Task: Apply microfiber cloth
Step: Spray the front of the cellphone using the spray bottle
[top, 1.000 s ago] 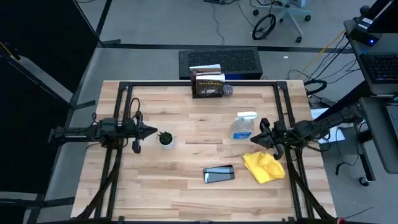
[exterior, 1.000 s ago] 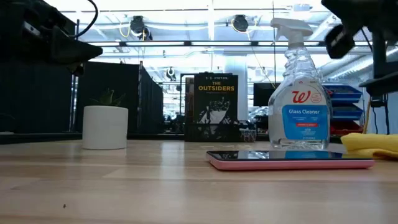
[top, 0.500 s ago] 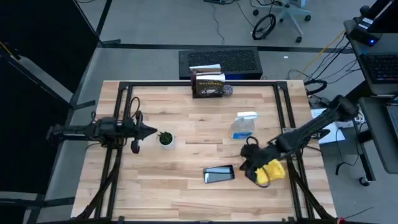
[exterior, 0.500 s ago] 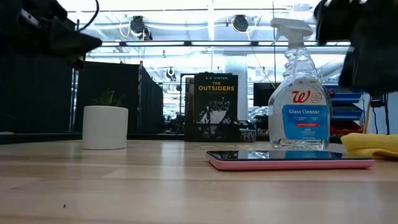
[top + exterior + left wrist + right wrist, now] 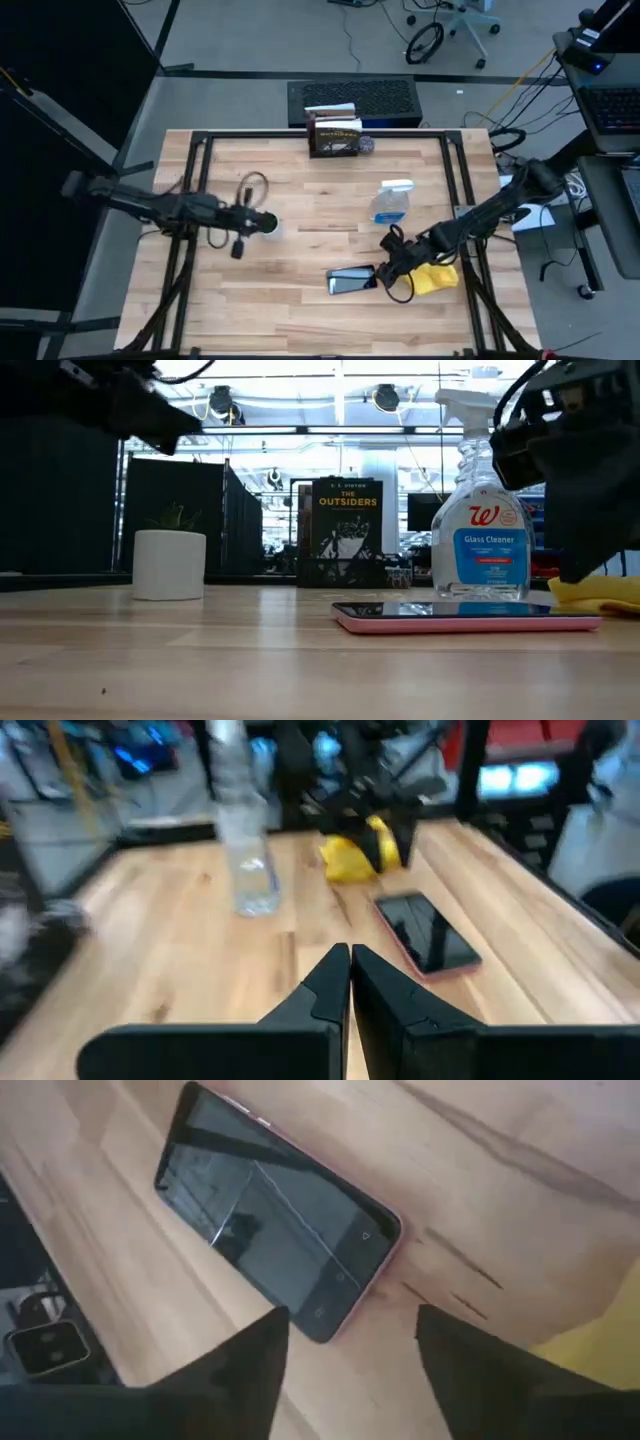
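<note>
Clearly the right hand (image 5: 385, 273) is nearer: fingers apart, it hovers between the smartphone (image 5: 351, 281) and the microfiber cloth (image 5: 436, 277), which lies bunched on the surface (image 5: 300, 320) just behind it. The left hand (image 5: 262, 222), fingers together, waits well apart.

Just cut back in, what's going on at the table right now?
The right gripper hangs open between the phone and the yellow cloth, holding nothing; the right wrist view looks down on the phone past its spread fingers. The cloth lies bunched on the table beside the phone, not yet on it. The spray bottle stands behind them. The left gripper, shut and empty, is stretched out over the small plant pot.
</note>
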`<state>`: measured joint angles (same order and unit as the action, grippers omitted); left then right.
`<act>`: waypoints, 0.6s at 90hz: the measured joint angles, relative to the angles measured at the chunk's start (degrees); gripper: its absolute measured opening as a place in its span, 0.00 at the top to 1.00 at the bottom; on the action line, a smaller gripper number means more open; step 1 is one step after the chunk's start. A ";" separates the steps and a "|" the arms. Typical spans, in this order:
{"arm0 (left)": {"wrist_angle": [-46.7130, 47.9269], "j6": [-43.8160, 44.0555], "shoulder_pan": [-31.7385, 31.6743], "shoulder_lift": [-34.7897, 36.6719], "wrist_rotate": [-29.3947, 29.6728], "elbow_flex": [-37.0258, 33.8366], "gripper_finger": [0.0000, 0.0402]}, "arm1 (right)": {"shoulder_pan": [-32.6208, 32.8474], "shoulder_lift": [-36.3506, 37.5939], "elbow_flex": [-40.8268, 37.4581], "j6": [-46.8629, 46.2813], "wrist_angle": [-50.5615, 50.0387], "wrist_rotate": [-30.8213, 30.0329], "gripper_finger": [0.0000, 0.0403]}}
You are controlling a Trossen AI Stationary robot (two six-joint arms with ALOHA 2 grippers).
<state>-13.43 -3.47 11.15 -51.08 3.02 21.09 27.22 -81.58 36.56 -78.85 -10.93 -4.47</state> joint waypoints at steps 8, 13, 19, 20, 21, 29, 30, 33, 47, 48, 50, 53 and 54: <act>0.17 0.01 2.32 -8.70 1.42 4.54 1.00 | 0.00 -1.78 0.00 -0.02 1.69 -0.04 0.44; 0.21 0.01 3.46 -13.69 1.56 7.33 1.00 | 0.00 -2.97 0.00 -0.02 2.91 -0.05 0.43; 0.13 0.01 4.52 -18.56 1.58 10.40 1.00 | 0.04 -4.14 0.00 -0.23 4.01 -0.07 0.43; 0.11 0.02 4.69 -19.29 1.58 10.85 1.00 | 0.09 -4.37 0.00 -0.36 4.14 -0.07 0.43; 0.11 0.04 4.86 -20.00 1.58 11.30 1.00 | 0.13 -4.59 0.00 -0.52 4.29 -0.07 0.43; 0.13 0.12 6.51 -25.20 1.60 14.62 1.00 | 0.56 -6.32 0.00 -1.48 5.79 -0.10 0.43; 0.16 0.12 6.70 -25.90 1.60 14.97 1.00 | 0.62 -6.50 0.00 -1.51 5.96 -0.16 0.43; 0.11 0.12 7.28 -27.79 1.58 16.13 1.00 | 0.76 -6.75 0.00 -1.74 6.44 -0.33 0.43; 0.49 0.14 9.13 -35.66 1.58 19.16 1.00 | 1.17 -7.30 0.04 -3.22 6.77 -1.03 0.43; 0.51 0.14 9.23 -36.15 1.58 19.32 1.00 | 1.18 -7.30 0.04 -3.26 6.78 -1.12 0.43; 0.51 0.14 9.31 -37.10 1.58 19.64 1.00 | 1.25 -7.30 0.04 -3.44 6.79 -1.25 0.43; 0.45 0.13 9.48 -38.26 1.58 20.10 1.00 | 1.35 -7.30 0.04 -3.86 6.80 -1.46 0.43; 0.46 0.12 9.56 -38.61 1.58 20.24 1.00 | 1.38 -7.30 0.04 -4.02 6.80 -1.55 0.43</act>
<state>-12.97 -3.36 20.71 -89.69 4.60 41.33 28.60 -88.88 36.60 -82.87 -4.13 -6.02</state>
